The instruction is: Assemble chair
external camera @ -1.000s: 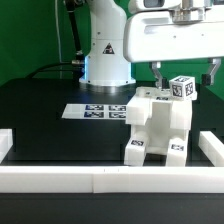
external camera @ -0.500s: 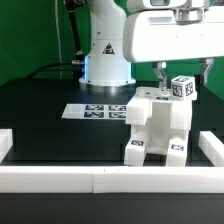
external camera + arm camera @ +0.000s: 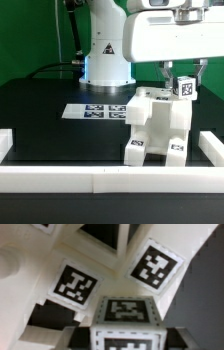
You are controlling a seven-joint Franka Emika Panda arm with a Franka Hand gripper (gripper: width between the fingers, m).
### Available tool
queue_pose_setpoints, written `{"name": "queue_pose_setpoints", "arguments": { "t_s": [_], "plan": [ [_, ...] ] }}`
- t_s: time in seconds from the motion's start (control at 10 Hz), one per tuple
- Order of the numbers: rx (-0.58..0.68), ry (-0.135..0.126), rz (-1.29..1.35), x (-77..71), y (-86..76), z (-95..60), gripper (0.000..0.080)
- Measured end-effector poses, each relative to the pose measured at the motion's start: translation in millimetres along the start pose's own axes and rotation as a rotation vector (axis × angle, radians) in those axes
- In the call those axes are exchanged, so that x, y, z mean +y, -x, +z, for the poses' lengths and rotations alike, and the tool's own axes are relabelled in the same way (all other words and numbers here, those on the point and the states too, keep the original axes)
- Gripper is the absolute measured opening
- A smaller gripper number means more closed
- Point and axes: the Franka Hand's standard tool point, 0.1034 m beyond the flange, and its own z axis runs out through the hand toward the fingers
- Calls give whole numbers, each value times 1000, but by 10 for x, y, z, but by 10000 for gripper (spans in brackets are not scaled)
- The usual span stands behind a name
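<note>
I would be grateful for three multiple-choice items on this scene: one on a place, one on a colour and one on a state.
1. Where does the marker board lie relative to the chair?
A. On the exterior view's right of it
B. On the exterior view's left of it
C. On top of it

2. What colour is the table?
A. Black
B. Red
C. Yellow

3. What is the gripper doing?
A. Hanging wide open, away from everything
B. Lying on the table
C. Shut on the tagged block atop the chair

Answers:
1 B: the board lies flat on that side of the chair.
2 A: its bare surface is black.
3 C: the fingers press on both sides of the block.
</note>
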Motion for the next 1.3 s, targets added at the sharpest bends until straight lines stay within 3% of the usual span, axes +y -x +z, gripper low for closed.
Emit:
{"name": "queue_pose_setpoints", "arguments": {
  "t_s": [1.3],
  "plan": [
    [-2,-9,820,-26,1,4,287]
  ]
}}
